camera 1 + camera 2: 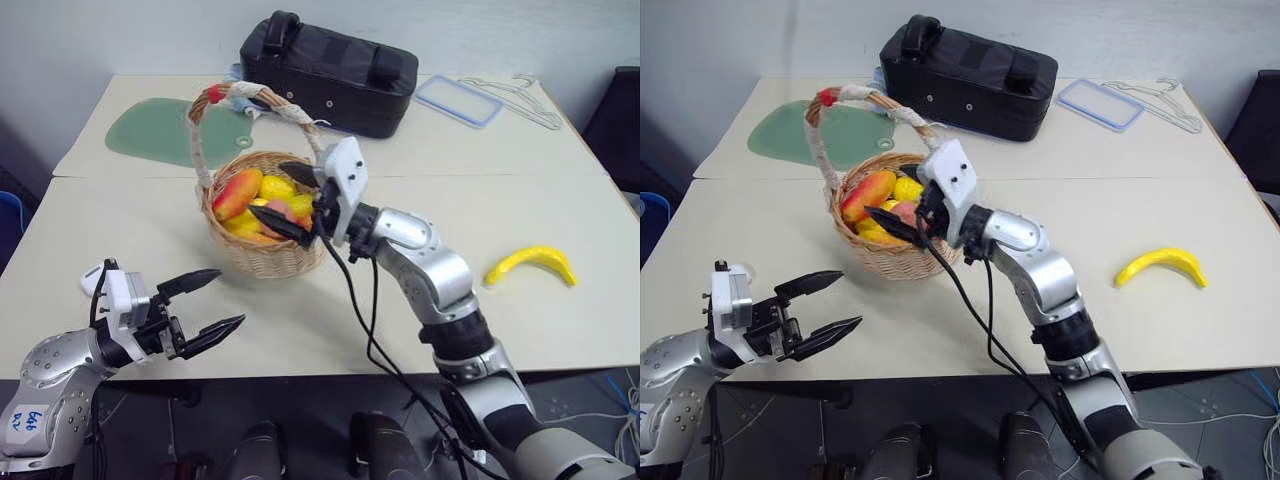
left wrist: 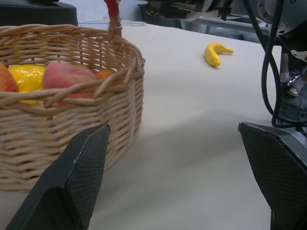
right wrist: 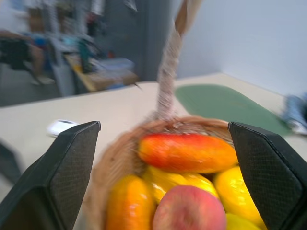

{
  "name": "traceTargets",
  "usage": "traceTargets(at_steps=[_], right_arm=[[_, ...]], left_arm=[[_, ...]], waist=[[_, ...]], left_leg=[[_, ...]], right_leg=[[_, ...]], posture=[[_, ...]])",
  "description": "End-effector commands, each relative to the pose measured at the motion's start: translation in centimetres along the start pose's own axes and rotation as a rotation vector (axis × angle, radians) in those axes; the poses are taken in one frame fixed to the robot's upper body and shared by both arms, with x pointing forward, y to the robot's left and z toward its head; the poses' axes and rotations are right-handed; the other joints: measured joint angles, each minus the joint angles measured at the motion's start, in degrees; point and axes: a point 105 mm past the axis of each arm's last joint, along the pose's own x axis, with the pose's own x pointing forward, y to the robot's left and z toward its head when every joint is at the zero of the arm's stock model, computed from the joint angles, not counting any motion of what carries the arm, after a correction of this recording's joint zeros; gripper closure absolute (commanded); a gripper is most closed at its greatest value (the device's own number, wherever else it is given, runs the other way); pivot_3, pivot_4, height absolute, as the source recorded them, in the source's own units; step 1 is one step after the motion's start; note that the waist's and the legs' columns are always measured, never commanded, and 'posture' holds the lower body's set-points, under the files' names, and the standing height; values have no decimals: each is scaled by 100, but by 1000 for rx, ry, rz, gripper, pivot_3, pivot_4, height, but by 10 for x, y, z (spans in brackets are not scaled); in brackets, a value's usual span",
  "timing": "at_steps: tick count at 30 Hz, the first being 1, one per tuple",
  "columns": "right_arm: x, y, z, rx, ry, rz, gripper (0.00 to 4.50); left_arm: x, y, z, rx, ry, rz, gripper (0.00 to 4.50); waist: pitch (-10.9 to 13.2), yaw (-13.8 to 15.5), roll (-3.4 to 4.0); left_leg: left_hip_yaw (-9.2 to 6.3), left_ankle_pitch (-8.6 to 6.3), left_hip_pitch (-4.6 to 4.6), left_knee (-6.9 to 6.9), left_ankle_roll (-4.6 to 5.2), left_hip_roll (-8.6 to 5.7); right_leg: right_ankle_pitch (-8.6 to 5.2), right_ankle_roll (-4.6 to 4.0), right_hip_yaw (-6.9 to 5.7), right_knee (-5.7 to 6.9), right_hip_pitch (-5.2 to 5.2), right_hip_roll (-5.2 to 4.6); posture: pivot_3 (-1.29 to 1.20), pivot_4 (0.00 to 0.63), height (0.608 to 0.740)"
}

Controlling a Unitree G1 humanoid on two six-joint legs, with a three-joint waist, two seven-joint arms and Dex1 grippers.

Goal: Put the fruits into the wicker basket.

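The peach (image 3: 189, 208) is lying in the wicker basket (image 1: 262, 256) among other fruits, while the banana (image 1: 531, 263) is waiting on the table (image 1: 330, 330), well apart to the right. The right gripper (image 1: 296, 200) is hanging over the basket with fingers apart and empty; it should lift clear of the handle (image 1: 215, 110) before going for the banana. The left gripper (image 1: 207, 306) is hovering near the basket, fingers also spread.

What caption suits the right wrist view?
Open right hand above the wicker basket, with the peach lying among other fruit.
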Motion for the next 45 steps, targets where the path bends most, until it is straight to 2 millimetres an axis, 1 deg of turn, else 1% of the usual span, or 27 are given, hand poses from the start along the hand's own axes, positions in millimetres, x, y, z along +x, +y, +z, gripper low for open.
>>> traceTargets(at_steps=[1,3,4,5,6,7,9,10,12,13,15,16,18,20,22,25,27,30,32,34,36,38,39,41,43,45], right_arm=[[-44,30,28,20,-96,171,58],[-72,37,27,17,-66,166,58],[-88,36,25,6,-32,132,58],[-98,37,23,-1,-5,110,58],[-112,34,21,-22,31,61,58],[-129,30,20,-49,62,0,58],[-155,22,19,-89,109,-123,58],[-171,16,17,-125,142,-200,58],[-213,8,10,-225,243,-343,58],[-237,5,7,-277,297,-419,58],[-288,3,1,-313,374,-593,58],[-310,5,-1,-310,396,-672,58],[-343,12,-6,-308,442,-783,58],[-374,27,-15,-300,518,-858,58],[-392,37,-18,-299,554,-917,58],[-421,52,-22,-284,584,-1049,58],[-430,56,-23,-281,594,-1093,58],[-431,48,-21,-291,581,-1099,58],[-427,28,-17,-299,578,-1059,58],[-423,-2,-7,-310,575,-1032,58],[-421,-26,1,-304,579,-1038,58],[-417,-64,8,-152,544,-1116,58],[-410,-79,11,-86,528,-1132,58],[-385,-99,10,55,552,-1115,58],[-364,-110,4,198,659,-1131,58],[-353,-120,3,308,704,-1215,58]], left_arm=[[7,-7,8,52,-4,-58,0],[11,-8,9,55,-10,-83,0],[14,-9,8,56,-7,-104,0],[16,-10,7,57,-4,-119,0],[19,-10,6,54,-6,-133,0],[22,-11,5,52,-6,-153,0],[27,-12,2,54,-4,-188,0],[30,-12,1,64,-3,-209,0],[36,-13,1,79,-8,-247,0],[39,-12,2,87,-14,-261,0],[45,-12,2,103,-21,-294,0],[49,-12,2,106,-24,-309,0],[53,-15,1,96,-24,-356,0],[54,-21,-1,71,2,-434,0],[56,-22,0,66,12,-464,0],[61,-19,6,84,-8,-453,0],[62,-18,7,92,-14,-443,0],[61,-18,7,91,-17,-424,0],[61,-18,6,101,-13,-418,0],[60,-18,5,111,-9,-410,0],[60,-18,5,114,-9,-403,0],[59,-18,4,117,-8,-389,0],[59,-19,3,120,-6,-385,0],[58,-20,3,122,-4,-372,0],[56,-21,3,124,-3,-354,0],[55,-21,3,125,-2,-335,0]], waist=[[0,32,0],[-1,53,-2],[-1,55,-2],[-1,56,-1],[-1,55,-2],[-1,62,-2],[-2,75,-3],[-2,85,-3],[-2,139,-4],[-2,145,-4],[-4,173,-7],[-5,201,-8],[-6,229,-9],[-6,223,-9],[-6,178,-8],[-7,118,-7],[-9,108,-3],[-11,101,0],[-11,69,0],[-12,21,1],[-13,-12,3],[-14,-9,6],[-14,-7,6],[-16,-19,9],[-16,-9,11],[-16,-5,11]], left_leg=[[0,-4,-2,1,5,-3],[-3,-9,-12,2,15,-8],[1,-12,-12,4,19,-9],[6,-13,-13,4,20,-9],[11,-12,-17,3,21,-9],[10,-12,-17,3,21,-9],[14,-12,-12,5,21,-11],[16,-11,-12,5,23,-11],[32,-9,-8,5,24,-12],[55,-9,-7,5,23,-12],[62,-4,0,5,19,-13],[61,-4,1,5,20,-14],[69,-2,13,5,18,-16],[76,-3,20,5,19,-16],[81,-4,28,1,20,-14],[86,-5,38,-5,21,-12],[85,-5,43,-8,20,-10],[74,-6,47,-9,19,-9],[64,-6,51,-9,19,-9],[66,-8,52,-5,27,-16],[65,-9,55,3,29,-15],[59,-7,54,2,25,-13],[58,-4,53,2,21,-11],[60,-2,51,3,20,-9],[60,-1,46,4,21,-9],[58,-1,43,5,20,-6]], right_leg=[[1,2,0,-6,2,-1],[5,10,1,-31,6,-3],[8,14,2,-38,6,-4],[8,14,2,-52,8,-4],[7,14,2,-73,8,-2],[7,14,1,-77,9,-1],[7,13,4,-85,10,-1],[6,11,5,-84,10,-1],[5,9,5,-80,11,1],[5,8,3,-80,14,3],[5,8,9,-79,19,3],[5,8,8,-81,23,2],[5,9,13,-84,30,2],[5,9,23,-83,32,2],[5,8,30,-80,32,4],[4,7,37,-77,33,4],[4,6,40,-76,34,4],[4,6,49,-77,33,3],[4,6,53,-76,34,2],[8,11,62,-75,34,-6],[9,12,62,-74,39,-7],[7,10,57,-72,38,-3],[7,9,57,-71,36,-1],[7,8,57,-69,32,-2],[6,7,57,-65,25,-1],[5,5,57,-63,21,-1]], posture=[[0,150,740],[0,150,740],[0,150,740],[0,150,740],[0,150,740],[0,150,740],[0,150,740],[0,150,740],[0,150,740],[0,150,740],[0,150,740],[0,150,740],[0,150,740],[0,150,740],[0,150,740],[0,150,740],[0,150,740],[0,150,740],[0,150,740],[0,150,740],[0,150,740],[0,150,740],[0,150,740],[0,150,740],[0,150,740],[0,150,740]])
